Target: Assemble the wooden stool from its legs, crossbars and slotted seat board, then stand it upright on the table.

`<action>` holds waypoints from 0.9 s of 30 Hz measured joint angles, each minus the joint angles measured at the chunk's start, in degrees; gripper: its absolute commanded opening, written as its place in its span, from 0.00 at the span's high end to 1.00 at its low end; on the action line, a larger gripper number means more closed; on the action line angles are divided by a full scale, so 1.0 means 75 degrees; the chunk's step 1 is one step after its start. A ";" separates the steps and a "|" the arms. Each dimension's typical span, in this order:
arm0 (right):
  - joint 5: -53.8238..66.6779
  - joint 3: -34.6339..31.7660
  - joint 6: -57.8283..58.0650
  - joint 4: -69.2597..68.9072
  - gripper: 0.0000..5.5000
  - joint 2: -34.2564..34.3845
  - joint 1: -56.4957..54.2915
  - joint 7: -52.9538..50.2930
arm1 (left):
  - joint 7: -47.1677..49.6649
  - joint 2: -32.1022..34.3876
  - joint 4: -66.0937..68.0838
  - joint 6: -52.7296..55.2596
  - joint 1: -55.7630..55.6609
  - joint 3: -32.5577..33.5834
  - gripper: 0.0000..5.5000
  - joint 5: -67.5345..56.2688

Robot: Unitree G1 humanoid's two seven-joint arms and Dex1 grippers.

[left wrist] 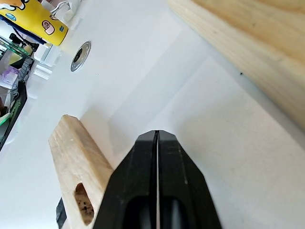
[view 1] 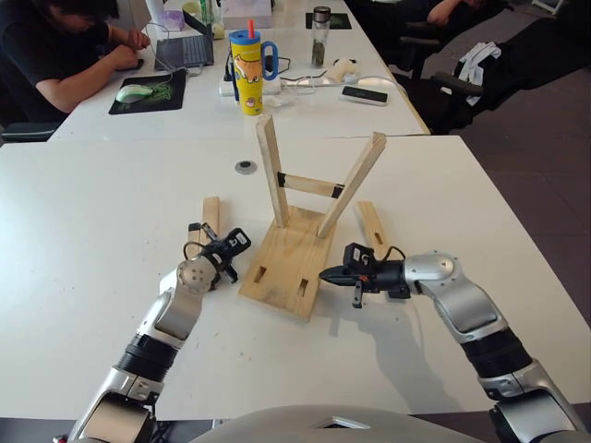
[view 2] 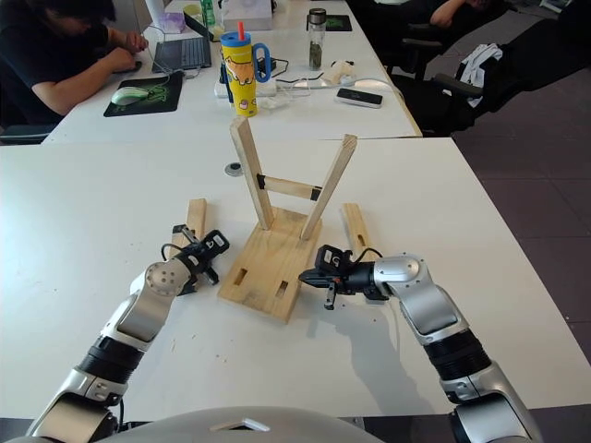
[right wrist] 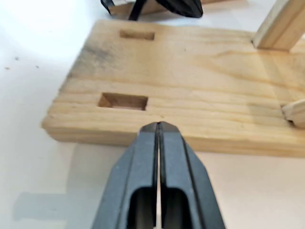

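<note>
Left eye view: two upright legs (view 1: 273,171), two loose legs (view 1: 372,224).

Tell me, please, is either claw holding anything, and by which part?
Nothing is held: the left claw and right claw are shut and empty beside the board.

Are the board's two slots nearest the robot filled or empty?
Empty: both slots in the seat board are open holes.

Pinched-together tool (left wrist: 157,134) beside slotted leg (left wrist: 77,157)
</note>
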 measured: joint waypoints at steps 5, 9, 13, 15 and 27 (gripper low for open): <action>-0.0774 0.0312 -0.1275 0.1349 1.00 0.0295 -0.0558 -0.0904 | 0.0515 -0.0085 -0.0273 -0.0144 -0.0348 0.0726 1.00 -0.0253; -0.1253 0.0415 -0.1988 0.2359 1.00 0.0532 -0.1091 -0.1625 | 0.0409 -0.0091 -0.0446 -0.0178 -0.0338 0.0662 1.00 -0.0296; -0.1719 0.0423 -0.2474 0.3600 1.00 0.0827 -0.1805 -0.2308 | 0.0497 -0.0299 -0.1037 -0.0115 0.0016 0.0722 1.00 -0.0444; -0.1980 0.0460 -0.2797 0.4284 1.00 0.1000 -0.2183 -0.2633 | 0.1171 -0.0419 -0.1466 -0.0111 -0.0244 0.1486 1.00 -0.0501; -0.2205 0.0242 -0.3944 0.6164 1.00 0.1786 -0.2863 -0.3549 | 0.2065 -0.0419 -0.1729 -0.0085 -0.0076 0.2966 0.89 -0.0899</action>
